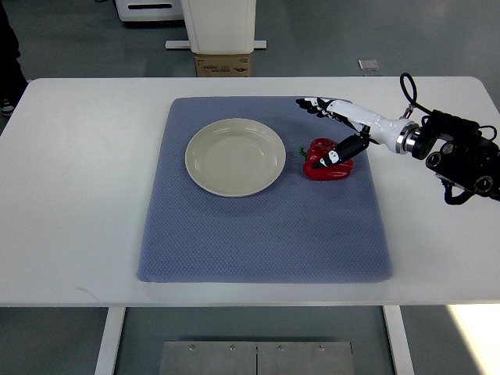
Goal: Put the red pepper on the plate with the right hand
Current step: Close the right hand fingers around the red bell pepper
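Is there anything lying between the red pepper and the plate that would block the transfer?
Nothing visible. Only bare blue mat separates the red pepper from the plate to its left. The right hand is already at the pepper.

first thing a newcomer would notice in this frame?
Probably the red pepper on the blue mat, the one vivid colour on the white table. The right hand reaches in from the right with its thumb on the pepper and fingers stretched out beyond it, no grasp closed. Left of the pepper sits the empty cream plate.
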`<state>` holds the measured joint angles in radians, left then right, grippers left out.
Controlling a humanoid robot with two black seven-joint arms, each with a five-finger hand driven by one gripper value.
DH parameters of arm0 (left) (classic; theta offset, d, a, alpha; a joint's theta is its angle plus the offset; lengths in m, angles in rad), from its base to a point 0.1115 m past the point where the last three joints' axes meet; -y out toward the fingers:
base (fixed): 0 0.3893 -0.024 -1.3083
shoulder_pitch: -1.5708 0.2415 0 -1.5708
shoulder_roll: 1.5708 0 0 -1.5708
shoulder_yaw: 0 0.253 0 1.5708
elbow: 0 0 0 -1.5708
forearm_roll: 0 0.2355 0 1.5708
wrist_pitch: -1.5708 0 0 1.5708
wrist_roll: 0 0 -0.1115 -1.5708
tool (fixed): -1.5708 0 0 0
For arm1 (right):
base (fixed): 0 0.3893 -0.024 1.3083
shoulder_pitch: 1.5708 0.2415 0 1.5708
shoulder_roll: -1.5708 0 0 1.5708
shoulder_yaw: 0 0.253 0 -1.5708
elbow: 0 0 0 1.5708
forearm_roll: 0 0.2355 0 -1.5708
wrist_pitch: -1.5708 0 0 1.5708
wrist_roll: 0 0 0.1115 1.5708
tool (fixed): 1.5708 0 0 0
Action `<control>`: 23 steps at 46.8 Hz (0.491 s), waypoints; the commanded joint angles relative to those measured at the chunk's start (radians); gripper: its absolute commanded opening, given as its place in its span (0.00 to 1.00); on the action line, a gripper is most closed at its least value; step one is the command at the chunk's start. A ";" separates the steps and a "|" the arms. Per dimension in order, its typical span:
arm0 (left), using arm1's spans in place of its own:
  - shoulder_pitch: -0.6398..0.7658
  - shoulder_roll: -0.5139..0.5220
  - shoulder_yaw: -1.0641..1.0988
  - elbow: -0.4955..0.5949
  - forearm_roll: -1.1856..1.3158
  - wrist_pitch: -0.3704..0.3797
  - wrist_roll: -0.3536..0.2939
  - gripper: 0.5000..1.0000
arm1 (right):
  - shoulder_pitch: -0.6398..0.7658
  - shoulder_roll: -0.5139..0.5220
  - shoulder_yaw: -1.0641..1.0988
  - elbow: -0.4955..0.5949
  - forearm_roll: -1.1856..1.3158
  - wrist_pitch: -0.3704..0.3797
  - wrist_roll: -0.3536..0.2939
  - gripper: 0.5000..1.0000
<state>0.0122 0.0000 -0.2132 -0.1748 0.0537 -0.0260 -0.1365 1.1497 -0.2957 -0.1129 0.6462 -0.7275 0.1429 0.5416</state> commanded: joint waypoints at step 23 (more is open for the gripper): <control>0.000 0.000 0.000 0.000 0.000 0.000 0.000 1.00 | -0.001 0.018 -0.134 -0.030 -0.003 -0.089 0.000 0.93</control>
<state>0.0120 0.0000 -0.2132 -0.1749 0.0537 -0.0261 -0.1365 1.1481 -0.2778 -0.2346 0.6190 -0.7302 0.0561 0.5417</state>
